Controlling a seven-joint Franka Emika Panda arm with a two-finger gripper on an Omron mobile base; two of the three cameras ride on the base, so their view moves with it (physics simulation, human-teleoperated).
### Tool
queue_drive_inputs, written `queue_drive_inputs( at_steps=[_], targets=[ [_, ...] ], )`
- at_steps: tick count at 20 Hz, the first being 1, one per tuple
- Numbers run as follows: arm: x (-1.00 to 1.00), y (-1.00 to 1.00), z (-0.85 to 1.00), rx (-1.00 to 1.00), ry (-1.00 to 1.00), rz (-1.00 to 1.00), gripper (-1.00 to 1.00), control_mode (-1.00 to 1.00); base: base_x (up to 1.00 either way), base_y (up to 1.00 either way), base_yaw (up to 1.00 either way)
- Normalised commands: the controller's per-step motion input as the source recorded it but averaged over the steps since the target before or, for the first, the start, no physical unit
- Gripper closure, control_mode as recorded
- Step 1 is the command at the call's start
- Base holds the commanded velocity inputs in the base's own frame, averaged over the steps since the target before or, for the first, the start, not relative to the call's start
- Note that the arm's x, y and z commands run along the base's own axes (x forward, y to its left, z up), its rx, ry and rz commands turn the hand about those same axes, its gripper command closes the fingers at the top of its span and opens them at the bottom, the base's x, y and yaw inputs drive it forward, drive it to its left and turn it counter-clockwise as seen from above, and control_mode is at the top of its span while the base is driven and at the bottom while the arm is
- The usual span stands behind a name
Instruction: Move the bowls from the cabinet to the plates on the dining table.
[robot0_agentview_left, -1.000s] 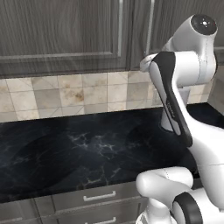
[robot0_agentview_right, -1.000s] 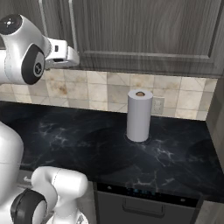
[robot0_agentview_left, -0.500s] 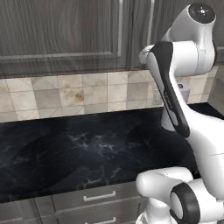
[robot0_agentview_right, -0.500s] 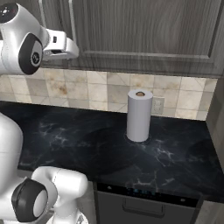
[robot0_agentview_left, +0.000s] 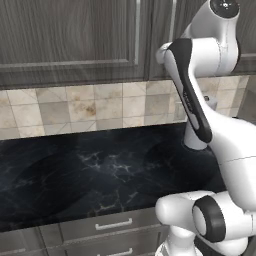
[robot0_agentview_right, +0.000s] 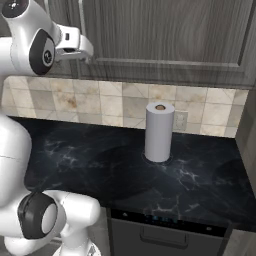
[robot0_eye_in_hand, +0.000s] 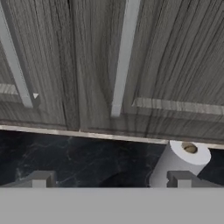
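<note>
White arm with dark joints, raised high. In the left base view the arm (robot0_agentview_left: 200, 100) rises from the lower right of the frame, its rounded base link at the bottom, a long link with a dark stripe sloping up to the upper middle, and the top joint at the upper right corner. In the right base view the arm occupies the left edge, and the hand (robot0_agentview_right: 72, 45) extends rightward in the upper left. In the hand view the gripper (robot0_eye_in_hand: 109, 180) stands with jaws spread wide, the two fingertips (robot0_eye_in_hand: 41, 179) low in the frame and nothing between them.
</note>
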Motion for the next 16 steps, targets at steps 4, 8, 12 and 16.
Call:
queue_drive_inputs(
  at_steps=[4,8,12,16],
  targets=[
    [0.26,-0.03,0.18,0.02,0.0,0.0,-1.0,-1.0,0.0,0.0,0.0],
    [0.22,-0.06,0.15,0.04,0.0,0.0,-1.0,-1.0,0.0,0.0,0.0],
    [0.21,-0.03,0.12,0.05,0.0,0.0,-1.0,-1.0,0.0,0.0,0.0],
    [0.28,0.0,0.0,0.05,-0.02,0.0,-1.0,-1.0,0.0,0.0,0.0]
  ],
)
